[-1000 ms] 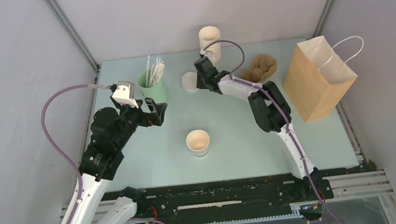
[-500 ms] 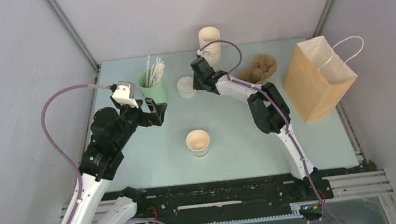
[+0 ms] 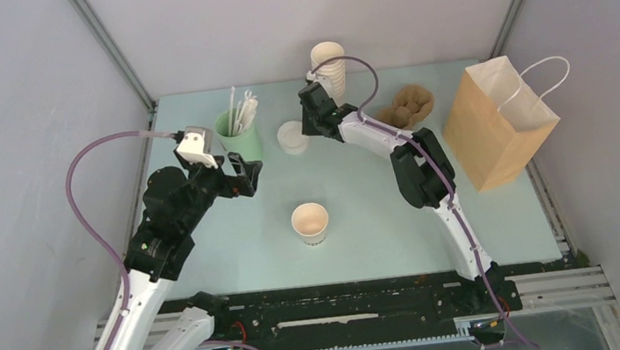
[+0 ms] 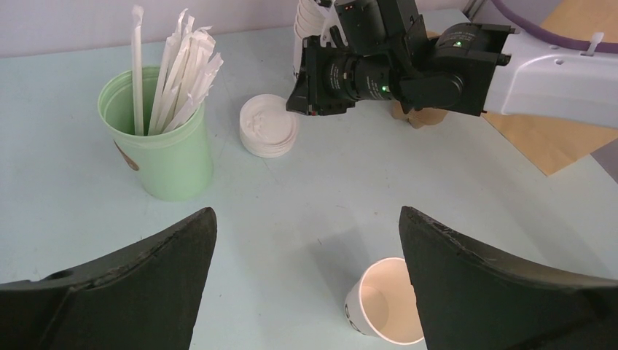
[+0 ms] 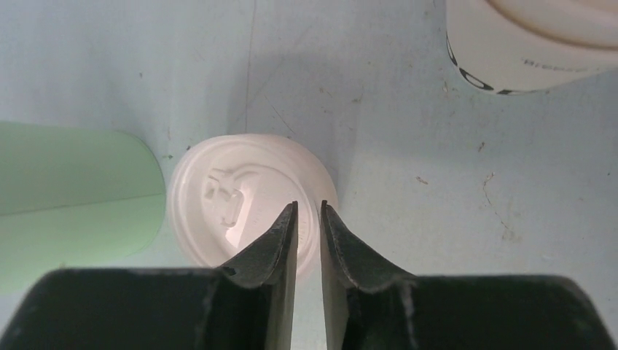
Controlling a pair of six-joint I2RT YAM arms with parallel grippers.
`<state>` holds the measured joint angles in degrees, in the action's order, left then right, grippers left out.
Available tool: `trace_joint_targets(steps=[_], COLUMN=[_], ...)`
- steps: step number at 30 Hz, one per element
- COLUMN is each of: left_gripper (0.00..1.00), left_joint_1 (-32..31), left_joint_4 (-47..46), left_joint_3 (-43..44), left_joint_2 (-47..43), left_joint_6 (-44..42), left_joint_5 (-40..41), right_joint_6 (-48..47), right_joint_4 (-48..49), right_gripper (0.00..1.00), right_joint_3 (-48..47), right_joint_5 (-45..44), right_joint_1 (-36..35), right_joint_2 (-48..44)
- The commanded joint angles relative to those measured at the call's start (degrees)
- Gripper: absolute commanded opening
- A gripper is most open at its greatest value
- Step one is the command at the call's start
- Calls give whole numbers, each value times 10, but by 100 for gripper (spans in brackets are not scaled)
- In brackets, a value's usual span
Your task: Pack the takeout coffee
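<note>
One lid (image 5: 251, 200) only should be nipped, I judge, and lifted straight. The right pincer (image 5: 307, 211) hangs over its rim, jaws a slit apart; pinching or not, I cannot tell.

Left wrist: the left pincer (image 4: 306, 281) gapes wide, empty, with the lidless cup (image 4: 382, 306) just ahead.

From above: one cup well nearside of the right pincer, one cup stack (image 3: 328, 60) beyond it, one carrier (image 3: 404, 104) and one bag (image 3: 495, 127) to its right, one green cup (image 3: 236, 141) to its left.

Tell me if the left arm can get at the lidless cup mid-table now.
Probably yes: the left tool is wide open, and nothing stands between it and the lidless cup.
</note>
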<state>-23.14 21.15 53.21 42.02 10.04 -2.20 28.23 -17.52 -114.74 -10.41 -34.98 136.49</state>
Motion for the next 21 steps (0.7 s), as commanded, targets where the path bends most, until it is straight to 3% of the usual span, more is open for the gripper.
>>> trace_joint_targets(steps=[1, 21], left_gripper=[100, 100], left_joint_1=[-3, -3], left_joint_4=[-11, -11], left_joint_3=[9, 9], left_joint_2=[-1, -2], left_joint_6=[-3, -3], left_joint_5=[-12, -15], right_joint_6=[-19, -13], right_joint_4=[-11, -38], right_gripper=[25, 27], right_joint_3=[-40, -65], right_joint_5=[-10, -12], right_joint_1=[-4, -3], right_joint_2=[-9, 15])
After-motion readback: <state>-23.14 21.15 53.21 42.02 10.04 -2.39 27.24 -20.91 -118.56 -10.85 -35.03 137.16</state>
